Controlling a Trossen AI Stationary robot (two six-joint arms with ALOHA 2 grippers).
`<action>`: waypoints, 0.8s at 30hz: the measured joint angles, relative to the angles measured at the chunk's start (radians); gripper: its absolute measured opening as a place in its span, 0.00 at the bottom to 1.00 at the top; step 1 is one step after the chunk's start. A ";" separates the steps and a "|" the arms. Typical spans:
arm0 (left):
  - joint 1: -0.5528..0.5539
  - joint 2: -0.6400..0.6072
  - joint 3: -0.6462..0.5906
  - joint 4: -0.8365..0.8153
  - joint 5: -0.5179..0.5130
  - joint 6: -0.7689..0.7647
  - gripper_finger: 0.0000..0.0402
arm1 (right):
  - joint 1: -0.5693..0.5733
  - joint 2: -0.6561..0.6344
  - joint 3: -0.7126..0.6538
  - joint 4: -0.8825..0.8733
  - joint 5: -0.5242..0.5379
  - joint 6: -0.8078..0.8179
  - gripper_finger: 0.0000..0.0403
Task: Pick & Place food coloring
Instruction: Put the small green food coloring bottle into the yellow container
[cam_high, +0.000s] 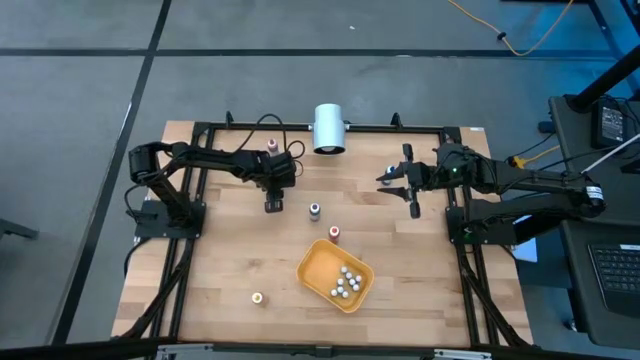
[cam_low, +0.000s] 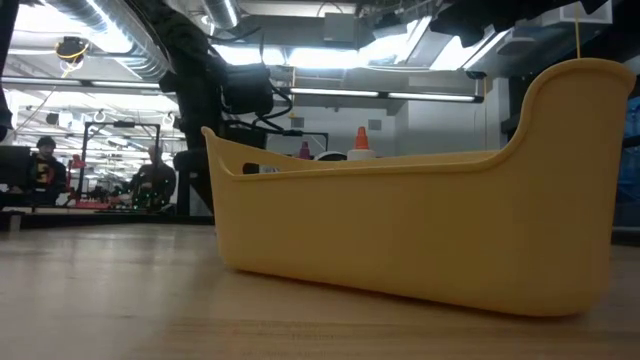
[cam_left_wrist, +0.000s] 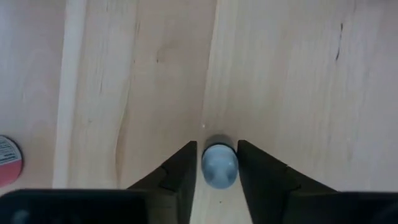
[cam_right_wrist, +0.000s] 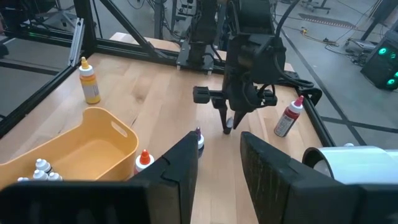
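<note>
Two dark arms reach over a wooden table. Right of centre, low in the high view, an orange tray holds several small bottles. Upper left, the left gripper points down, fingers closing around a blue-topped bottle. Upper right, the right gripper hovers part-open, empty.

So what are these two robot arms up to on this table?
They are gathering tiny food coloring bottles into the orange tray, where several already lie. The left gripper is down at the table with a blue-topped bottle between its fingers. The right gripper waits above the table's right side.
</note>
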 joint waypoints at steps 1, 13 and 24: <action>0.000 0.000 0.000 0.000 0.005 -0.003 0.25 | 0.000 0.000 0.000 0.000 0.000 0.000 0.30; -0.022 -0.028 0.002 -0.008 0.020 -0.037 0.19 | 0.000 0.000 0.000 0.000 0.000 0.000 0.30; -0.088 -0.167 0.055 -0.087 0.015 -0.091 0.18 | 0.000 0.000 0.000 0.000 0.000 0.000 0.30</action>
